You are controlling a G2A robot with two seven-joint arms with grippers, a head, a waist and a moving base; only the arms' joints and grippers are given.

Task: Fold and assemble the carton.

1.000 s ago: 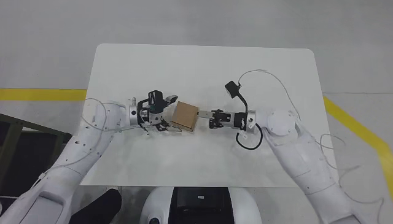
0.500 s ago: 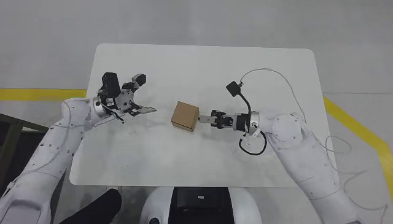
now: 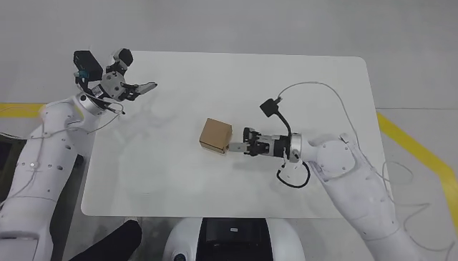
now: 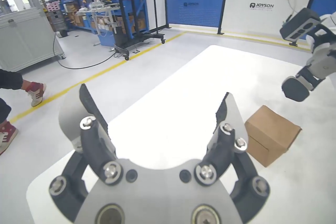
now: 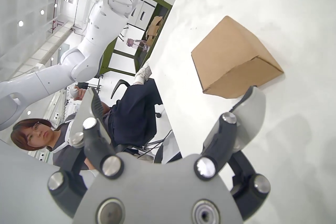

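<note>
White table [image 3: 300,82] taking up middle of frame. Brown carton [image 3: 215,134] sitting folded shut at table centre. Right gripper [image 3: 235,147] hovering just beside carton's right side, jaws standing wide apart, empty. Left gripper [image 3: 136,74] hanging over table's upper left corner, well apart from carton, jaws gaping, empty.

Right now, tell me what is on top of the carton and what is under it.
Nothing lies on the carton; its top face is bare. It rests on the white table. Its underside and inside are hidden.
</note>
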